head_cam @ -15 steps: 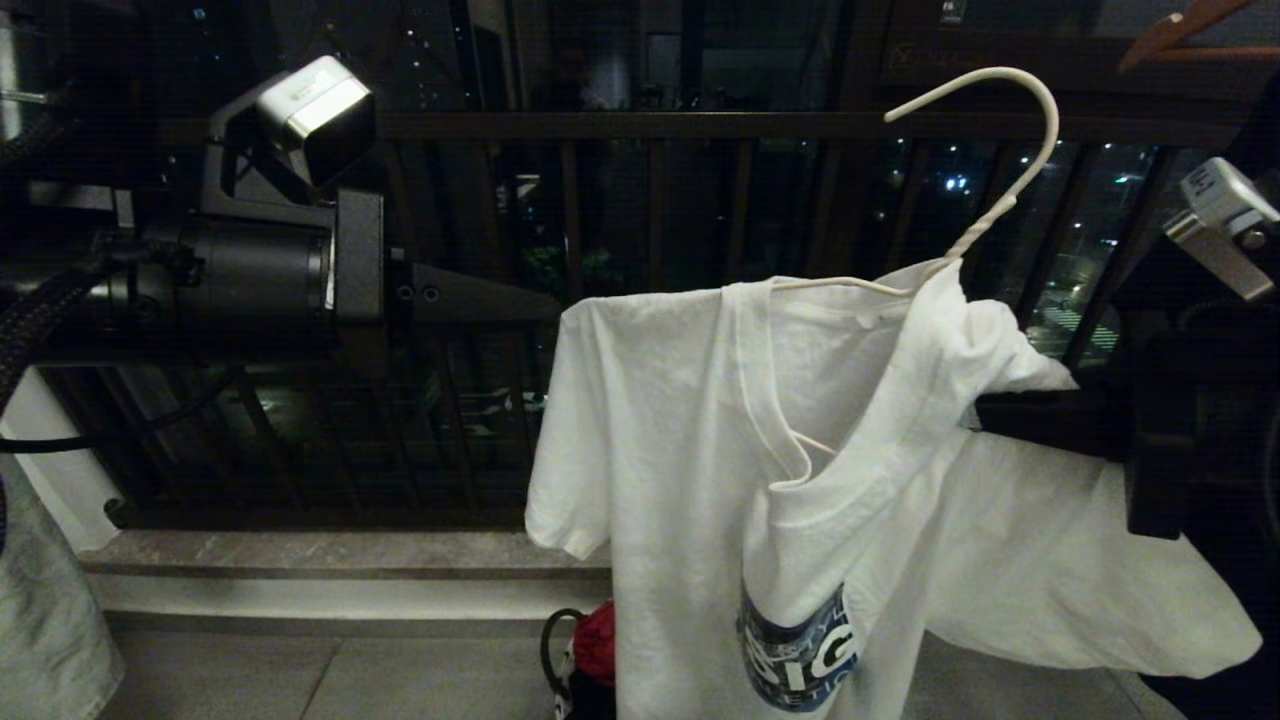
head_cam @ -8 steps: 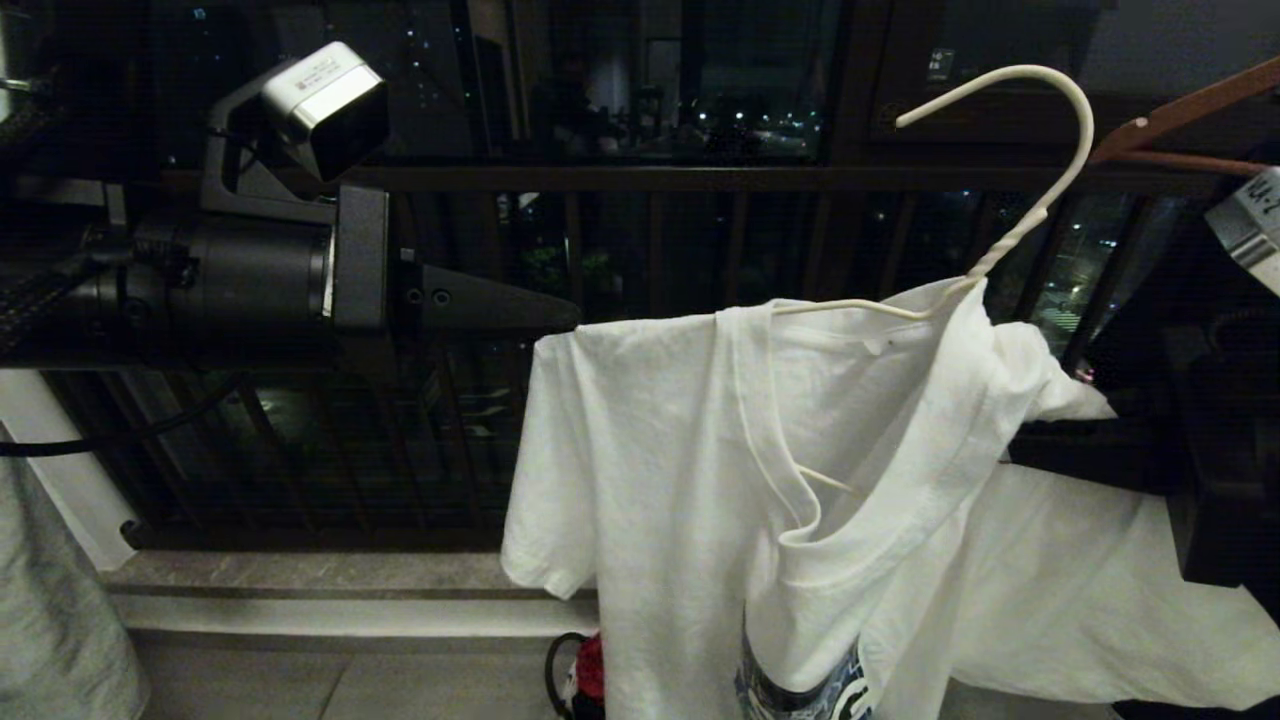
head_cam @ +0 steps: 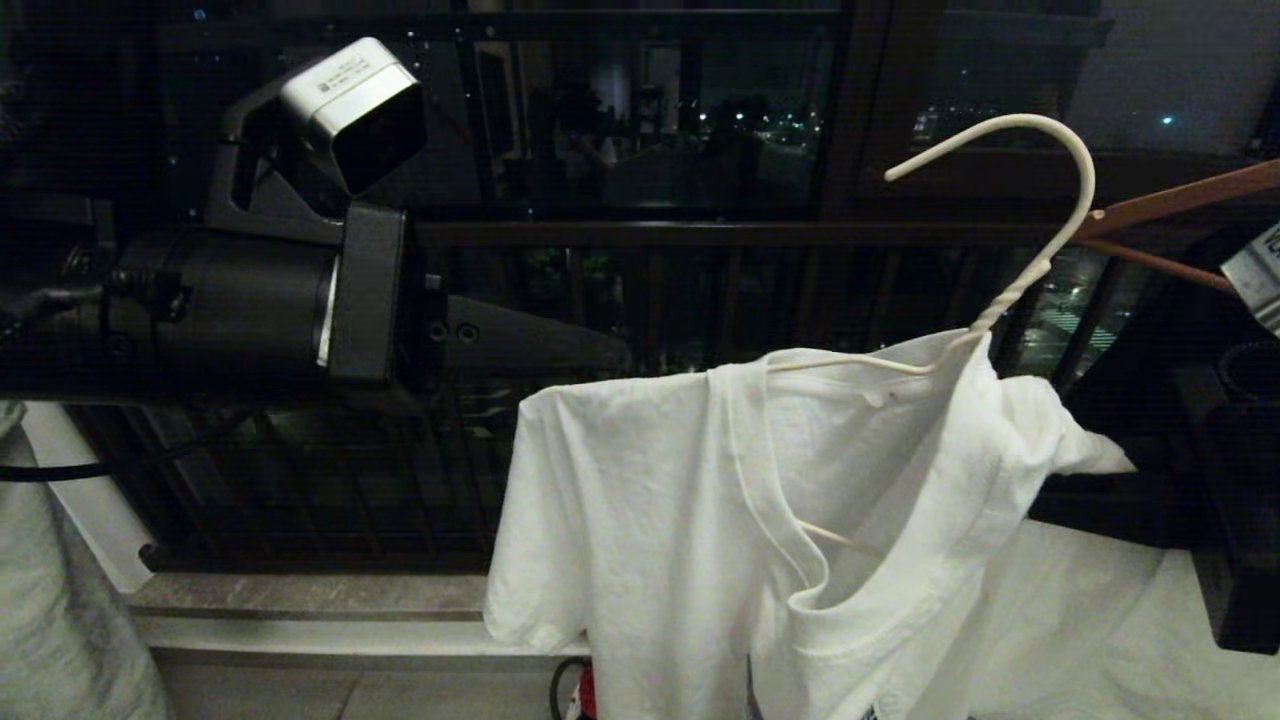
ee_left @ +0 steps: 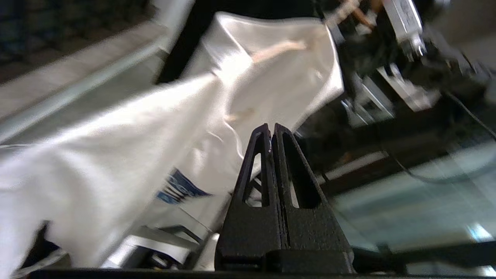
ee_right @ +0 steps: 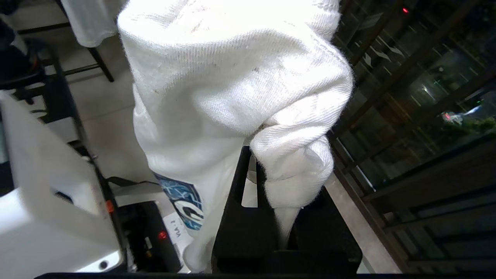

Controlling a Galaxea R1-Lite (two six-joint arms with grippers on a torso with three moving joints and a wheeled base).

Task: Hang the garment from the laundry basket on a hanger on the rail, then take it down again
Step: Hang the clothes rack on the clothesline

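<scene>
Head view: you see the T-shirt [head_cam: 700,520] draped on the wire hanger [head_cam: 1010,270], its hook raised free, presumably ready to catch a rail that isn't in view. The left gripper [head_cam: 600,350] sits just beside the shirt's shoulder, apart from it, leaving the load to the other arm.

Left wrist view: your left fingers [ee_left: 257,162] are pressed together on nothing, with the shirt beyond them.

Right wrist view: the right gripper [ee_right: 252,162] is clamped on a bunched fold of the shirt at its shoulder, so it likely carries the shirt and hanger together.

Dark balcony railing [head_cam: 640,235], night city lights beyond, pale tiled floor [head_cam: 300,695].
</scene>
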